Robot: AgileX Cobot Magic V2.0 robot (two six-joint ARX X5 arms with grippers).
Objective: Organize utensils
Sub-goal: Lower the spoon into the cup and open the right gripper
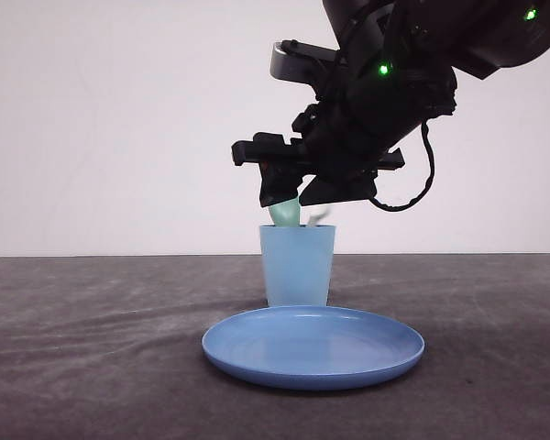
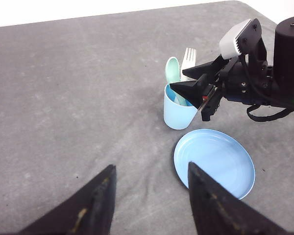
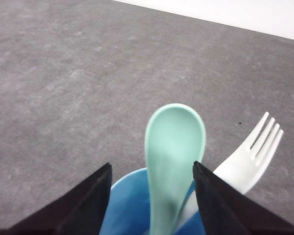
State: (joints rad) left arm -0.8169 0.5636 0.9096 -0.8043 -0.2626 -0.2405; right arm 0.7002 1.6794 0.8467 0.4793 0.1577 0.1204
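A mint-green spoon (image 3: 175,142) and a white fork (image 3: 250,156) both stand in the light blue cup (image 3: 130,205), bowl and tines up. In the front view the spoon (image 1: 284,214) and fork (image 1: 318,217) poke out of the cup (image 1: 297,266) in the middle of the table. My right gripper (image 1: 302,197) hangs just above the cup's rim, open. Its fingers straddle the spoon (image 2: 172,71) without closing on it. My left gripper (image 2: 149,171) is open over bare table, near the blue plate (image 2: 214,161), with nothing between its fingers.
The blue round plate (image 1: 313,346) lies in front of the cup, close to it. Grey table cloth (image 1: 92,348) spreads wide to the left and right. A white wall (image 1: 119,119) stands behind the table.
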